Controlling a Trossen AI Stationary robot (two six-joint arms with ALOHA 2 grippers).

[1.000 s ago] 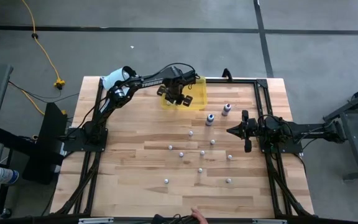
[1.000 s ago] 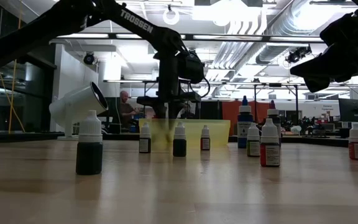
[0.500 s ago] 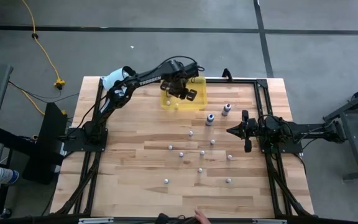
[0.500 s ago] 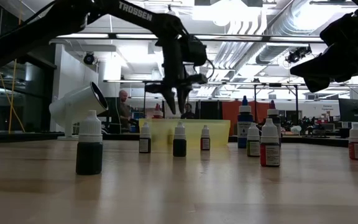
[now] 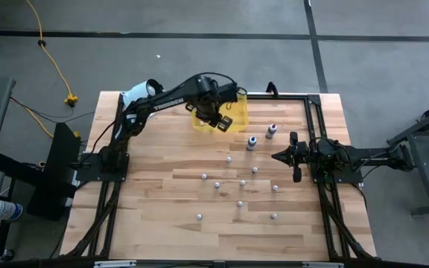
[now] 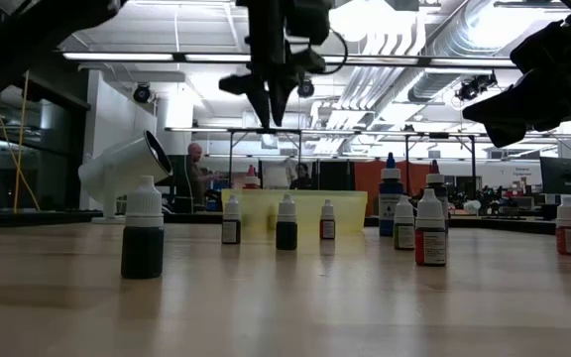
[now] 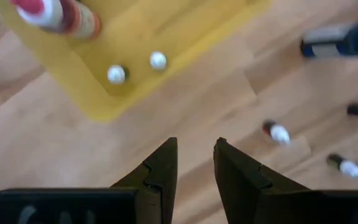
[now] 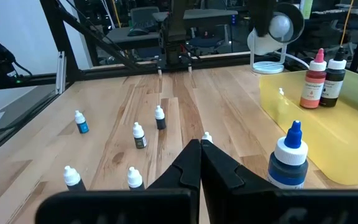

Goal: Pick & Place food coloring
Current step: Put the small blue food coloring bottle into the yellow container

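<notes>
The food coloring is a set of small dropper bottles. Several stand scattered on the wooden table (image 5: 240, 203), and two taller ones (image 5: 252, 141) stand right of the yellow tray (image 5: 237, 119). In the left wrist view two white-capped bottles (image 7: 116, 74) and a red one (image 7: 55, 12) stand in the tray (image 7: 135, 106). My left gripper (image 7: 196, 149) hangs open high above the tray's near edge (image 6: 269, 114), pointing down, nothing between its fingers. My right gripper (image 8: 201, 146) waits shut at the table's right side (image 5: 278, 156).
A big white cylinder (image 5: 136, 95) lies at the table's far left corner, left of the tray. A black frame (image 5: 307, 97) runs along the far and side edges. Bare wood lies between the tray and the scattered bottles (image 6: 143, 238).
My left gripper has risen straight up out of the yellow tray to well above it, still pointing down. Nothing hangs from its fingers. The bottles on the table have stayed put.
</notes>
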